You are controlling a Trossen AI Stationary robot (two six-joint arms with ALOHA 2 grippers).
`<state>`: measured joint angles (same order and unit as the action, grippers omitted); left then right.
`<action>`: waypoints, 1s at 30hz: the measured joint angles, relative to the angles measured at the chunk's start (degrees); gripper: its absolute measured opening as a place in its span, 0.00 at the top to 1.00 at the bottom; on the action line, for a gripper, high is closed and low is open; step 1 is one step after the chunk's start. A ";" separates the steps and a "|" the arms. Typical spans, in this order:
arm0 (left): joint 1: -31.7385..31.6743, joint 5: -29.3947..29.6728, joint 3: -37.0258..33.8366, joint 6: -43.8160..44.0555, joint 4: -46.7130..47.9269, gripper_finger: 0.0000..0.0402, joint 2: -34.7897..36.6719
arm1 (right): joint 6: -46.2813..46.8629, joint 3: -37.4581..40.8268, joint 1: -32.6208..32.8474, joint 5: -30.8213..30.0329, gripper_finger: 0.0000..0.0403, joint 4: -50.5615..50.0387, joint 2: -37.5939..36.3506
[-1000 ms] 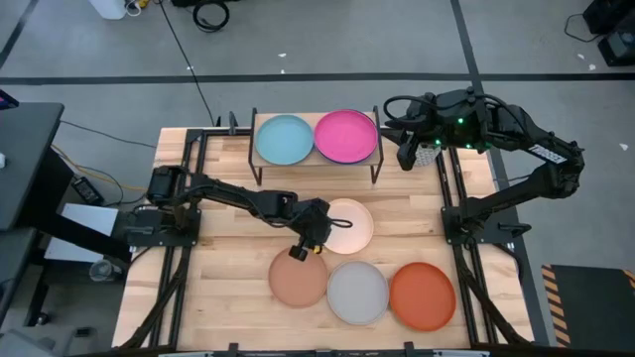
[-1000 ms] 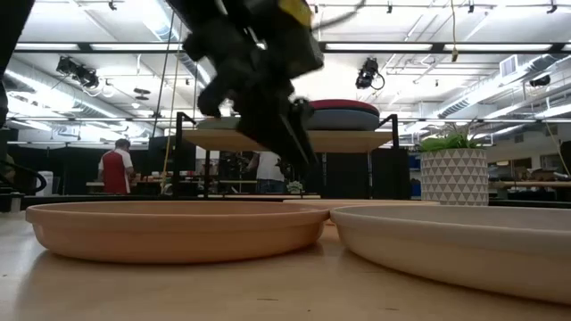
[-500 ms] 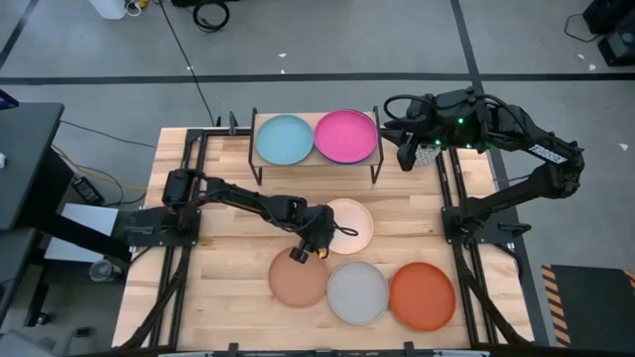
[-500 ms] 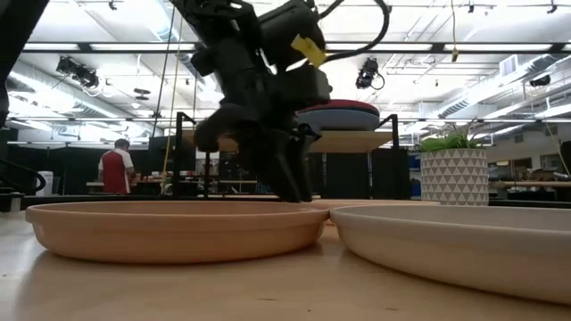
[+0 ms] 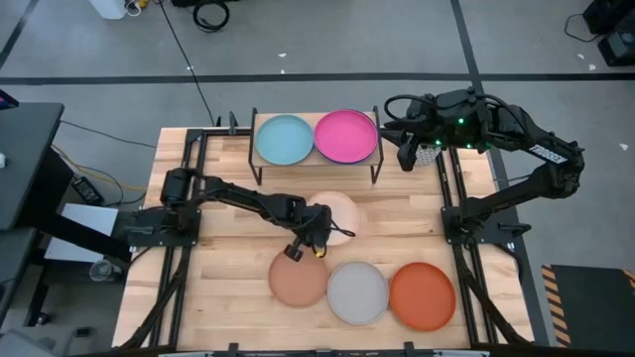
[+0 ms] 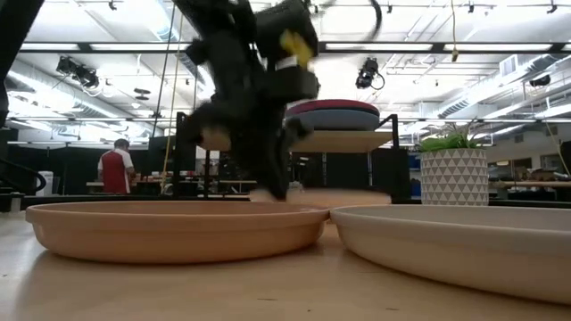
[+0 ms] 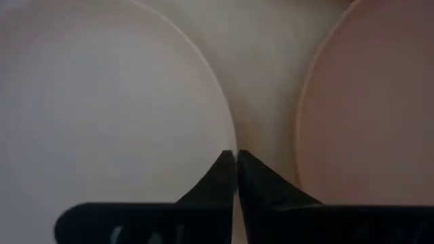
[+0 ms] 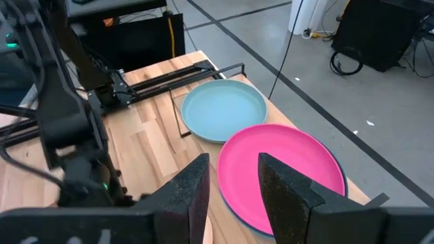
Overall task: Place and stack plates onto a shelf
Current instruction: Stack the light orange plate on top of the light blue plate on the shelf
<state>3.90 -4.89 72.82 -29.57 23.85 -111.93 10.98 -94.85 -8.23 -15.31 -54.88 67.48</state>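
The cream-white plate [image 5: 337, 210] lies on the table in front of the shelf [image 5: 316, 162], and my left gripper [image 5: 317, 236] is shut on it. The peach-tan plate [image 5: 298, 280], grey plate [image 5: 357, 292] and orange plate [image 5: 422, 295] sit in a row near the front edge. On the shelf rest a light blue plate [image 8: 224, 108] and a magenta plate [image 8: 281, 169] with a blue rim showing under it. My right gripper [image 8: 234, 176] hovers open beside the shelf's right end [image 5: 405, 154], holding nothing. My left gripper pinches the cream-white plate's rim [image 7: 229, 135] between its two fingertips [image 7: 220, 169], on the side that faces the peach-tan plate [image 7: 366, 102]. The fingers come from above, pointing down. Whether the plate is off the table I cannot tell.
Black rails [image 5: 193, 169] run along the table's left and right sides. In the low view the peach-tan plate [image 6: 174, 227] and grey plate [image 6: 464, 241] stand close in front. A white patterned pot [image 6: 455, 174] and a person [image 6: 116, 169] show in the room behind.
My left gripper has come down to the cream-white plate's near-left rim and taken hold of it. The plate has since shifted a little toward the table's left and far side with the gripper.
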 joint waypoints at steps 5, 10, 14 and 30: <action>-1.63 -5.44 3.91 5.17 6.86 0.97 6.18 | -0.04 0.00 0.00 0.00 0.67 -0.02 0.00; -5.60 -22.28 10.86 15.24 12.52 0.97 13.37 | -0.43 0.00 0.00 -0.31 0.67 -0.02 -0.07; -10.17 -27.21 17.05 22.21 14.60 0.97 19.65 | -0.55 0.00 -0.02 -1.57 0.67 0.03 -0.17; -34.39 -8.38 25.36 14.33 36.74 0.97 22.10 | -0.24 0.00 0.00 -1.64 0.67 1.67 -0.15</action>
<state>-30.48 -13.26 98.18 -15.24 60.59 -89.83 10.74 -94.85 -8.23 -16.95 -53.21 67.33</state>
